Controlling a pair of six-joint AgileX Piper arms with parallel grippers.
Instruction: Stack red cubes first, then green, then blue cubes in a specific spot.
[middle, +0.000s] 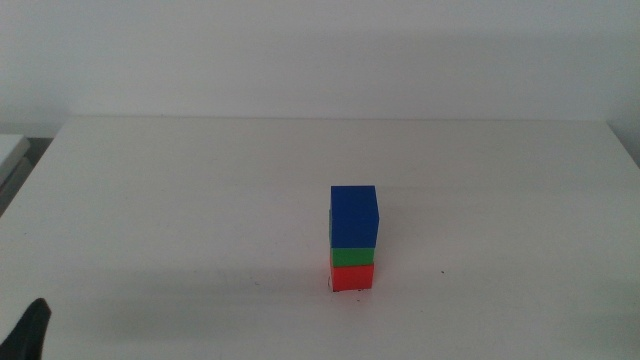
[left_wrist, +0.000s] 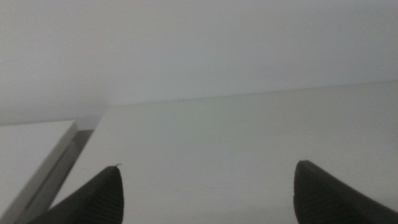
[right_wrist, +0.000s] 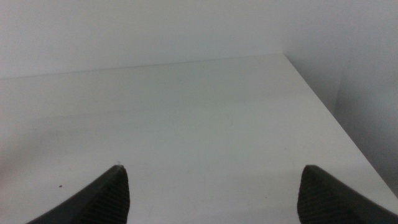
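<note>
Near the table's middle stands one upright stack: the red cube (middle: 352, 276) on the tabletop, the green cube (middle: 353, 256) on it, the blue cube (middle: 354, 216) on top. The marked spot lies hidden beneath the stack. The left gripper (left_wrist: 208, 186) is open over bare table, far from the stack; in the middle view only a dark part of it (middle: 30, 330) shows at the bottom left corner. The right gripper (right_wrist: 211, 186) is open too, over bare table near the right edge, and is out of the middle view. Neither wrist view shows the cubes.
The white table (middle: 200, 200) ends at a wall behind. A pale shelf or second surface (left_wrist: 31, 149) sits beside the table's left edge, with a gap between. A tiny dark speck (middle: 441, 272) lies right of the stack.
</note>
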